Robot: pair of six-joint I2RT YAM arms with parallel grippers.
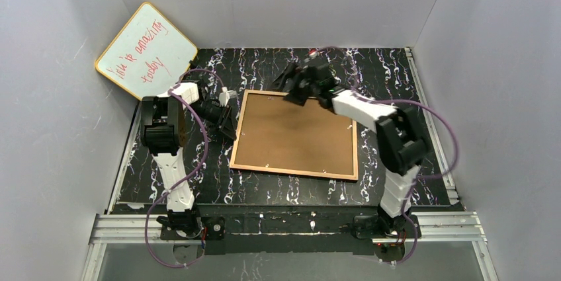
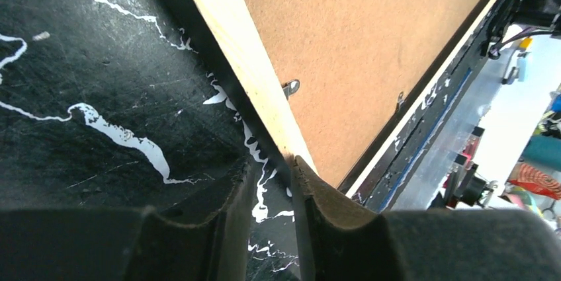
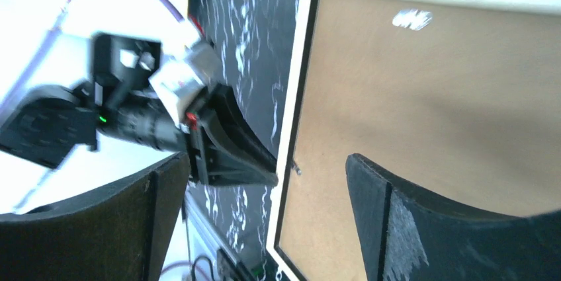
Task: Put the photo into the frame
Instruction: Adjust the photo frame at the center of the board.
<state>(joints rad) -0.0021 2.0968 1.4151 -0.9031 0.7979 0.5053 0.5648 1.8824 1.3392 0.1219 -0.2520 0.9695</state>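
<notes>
The frame [image 1: 237, 142] lies back up on the black marbled table, and a brown hardboard backing panel [image 1: 298, 135] fills it. The photo is hidden. My left gripper [image 1: 227, 117] is low at the frame's left edge. In the left wrist view its jaws [image 2: 270, 165] stand a narrow gap apart with only table between them, and the right fingertip [image 2: 305, 170] touches the light wood rim [image 2: 238, 49]. My right gripper [image 1: 292, 81] hovers over the frame's far edge. It [image 3: 268, 159] is wide open and empty above the rim [image 3: 291, 109] and the panel [image 3: 430, 96].
A yellow-edged whiteboard [image 1: 147, 49] with red writing leans in the far left corner. Grey walls close in the table on three sides. A metal rail [image 1: 284, 225] runs along the near edge. Small turn clips [image 2: 290, 86] sit along the frame's inner rim.
</notes>
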